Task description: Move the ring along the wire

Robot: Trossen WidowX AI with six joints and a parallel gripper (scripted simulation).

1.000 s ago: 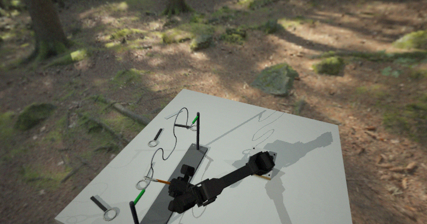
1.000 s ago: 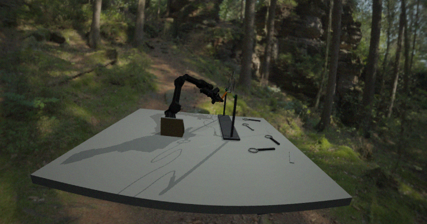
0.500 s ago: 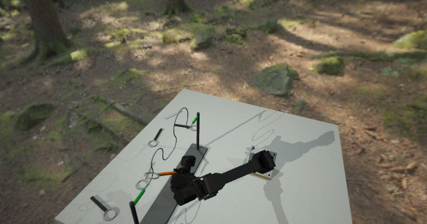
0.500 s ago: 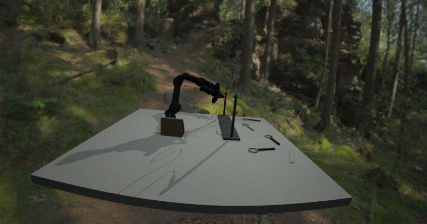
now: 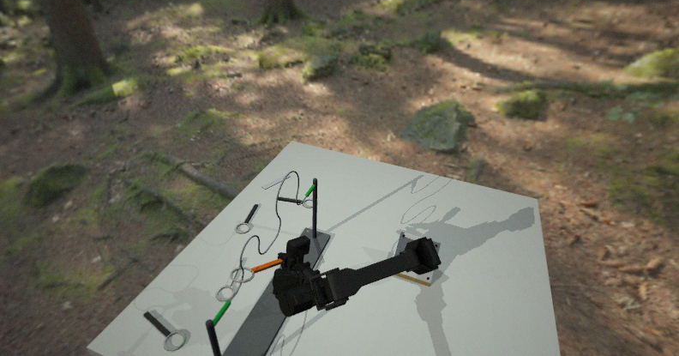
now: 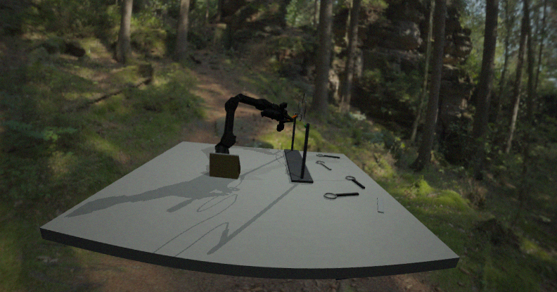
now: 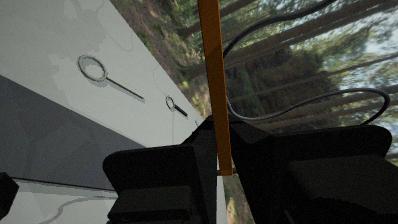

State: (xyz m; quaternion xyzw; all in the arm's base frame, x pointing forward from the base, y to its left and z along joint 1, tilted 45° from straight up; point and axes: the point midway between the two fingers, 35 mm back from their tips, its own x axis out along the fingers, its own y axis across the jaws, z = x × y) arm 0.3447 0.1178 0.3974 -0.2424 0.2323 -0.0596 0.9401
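The ring (image 5: 231, 274) is around the thin grey wire (image 5: 279, 218) (image 7: 350, 90), a little beyond the near green part (image 5: 221, 312); whether it touches the wire cannot be told. Its orange handle (image 5: 268, 265) (image 6: 295, 116) (image 7: 215, 75) points toward the arm. My gripper (image 5: 281, 261) (image 6: 290, 119) (image 7: 218, 119) is shut on the handle's end, high above the table. The near post (image 5: 213, 339) (image 6: 306, 149) and the far post (image 5: 314, 215) (image 6: 292, 136) carry the wire. The far green part (image 5: 309, 190) is beside the far post. The ring is out of the wrist view.
Several other rings with black handles lie on the table (image 5: 503, 277) (image 6: 272, 227) beyond the wire, one (image 5: 174, 340) near the front left. The posts stand on a dark base (image 5: 256, 324) (image 6: 297, 167). The arm's base block (image 6: 224, 166) is on its other side.
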